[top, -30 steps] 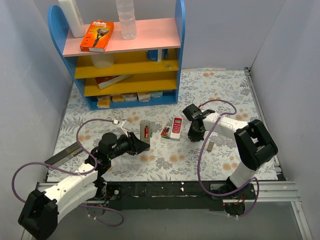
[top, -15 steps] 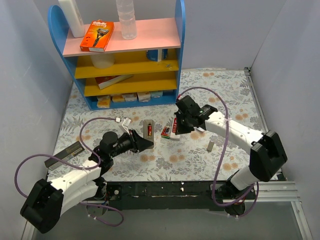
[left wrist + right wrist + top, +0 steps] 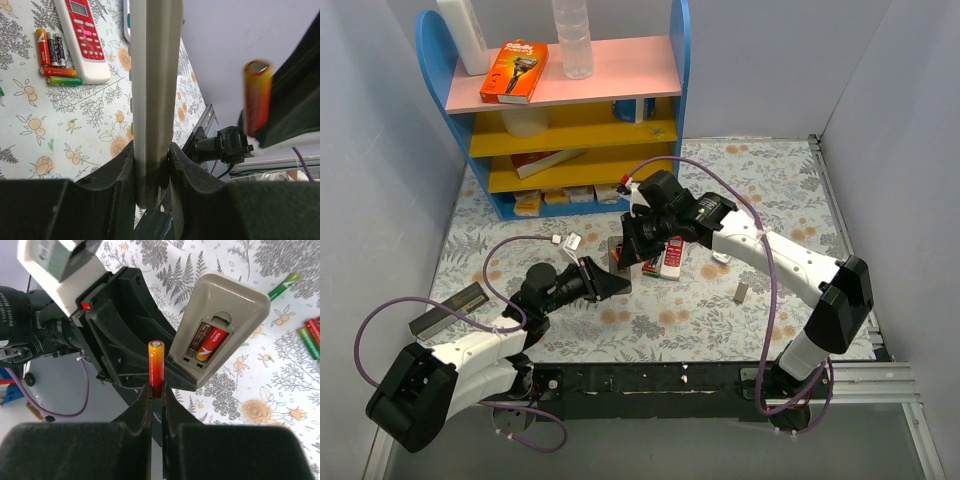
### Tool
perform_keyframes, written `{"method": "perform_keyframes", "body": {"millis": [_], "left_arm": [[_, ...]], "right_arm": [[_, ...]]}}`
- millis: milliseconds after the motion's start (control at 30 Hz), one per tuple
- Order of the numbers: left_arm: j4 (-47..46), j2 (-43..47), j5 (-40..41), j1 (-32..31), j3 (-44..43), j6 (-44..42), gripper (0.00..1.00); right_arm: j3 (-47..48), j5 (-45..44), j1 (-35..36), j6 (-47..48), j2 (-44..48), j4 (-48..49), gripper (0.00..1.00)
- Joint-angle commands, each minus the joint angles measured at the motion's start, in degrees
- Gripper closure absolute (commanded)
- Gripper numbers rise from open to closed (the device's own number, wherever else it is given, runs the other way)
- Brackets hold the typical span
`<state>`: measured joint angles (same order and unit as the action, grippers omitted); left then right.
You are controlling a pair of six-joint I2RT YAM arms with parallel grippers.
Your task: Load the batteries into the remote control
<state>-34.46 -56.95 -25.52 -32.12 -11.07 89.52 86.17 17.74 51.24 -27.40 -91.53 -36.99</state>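
Note:
The remote control (image 3: pixel 227 315) is held back side up, its battery bay open with one red battery (image 3: pixel 212 343) seated inside. My left gripper (image 3: pixel 152 172) is shut on its near end; in the left wrist view the remote control (image 3: pixel 152 75) shows edge-on. In the top view the left gripper (image 3: pixel 603 282) comes in from the left to the remote control (image 3: pixel 616 266). My right gripper (image 3: pixel 156 390) is shut on an upright red-orange battery (image 3: pixel 156 365), held just left of the bay. From above, the right gripper (image 3: pixel 632 243) covers the remote's far end. That battery (image 3: pixel 256 97) hangs blurred to the right of the remote.
A red-and-white remote (image 3: pixel 672 258) lies right of the held one, with several loose batteries (image 3: pixel 54 57) beside it. A small grey cover piece (image 3: pixel 741 292) lies further right. The blue shelf unit (image 3: pixel 570 110) stands at the back left. A dark flat bar (image 3: pixel 445 311) lies at the left.
The right gripper closed on a battery near the red-and-white remote and carried it left, over the held remote. The left arm pushed the remote slightly right.

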Motion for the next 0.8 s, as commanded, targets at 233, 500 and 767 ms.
{"method": "perform_keyframes", "body": {"millis": [233, 500, 767], "left_arm": [[-5.5, 2.5, 1.8, -0.3, 1.7, 4.3, 1.0], [-7.1, 2.9, 1.7, -0.3, 2.5, 4.7, 1.0], [-8.0, 3.6, 1.2, -0.4, 2.9, 4.4, 1.0]], "right_arm": [[2.8, 2.7, 0.3, -6.1, -3.0, -4.8, 0.99], [3.5, 1.2, 0.3, -8.6, -4.1, -5.3, 0.99], [5.9, -1.6, 0.3, -10.7, -5.8, -6.7, 0.99]]}}
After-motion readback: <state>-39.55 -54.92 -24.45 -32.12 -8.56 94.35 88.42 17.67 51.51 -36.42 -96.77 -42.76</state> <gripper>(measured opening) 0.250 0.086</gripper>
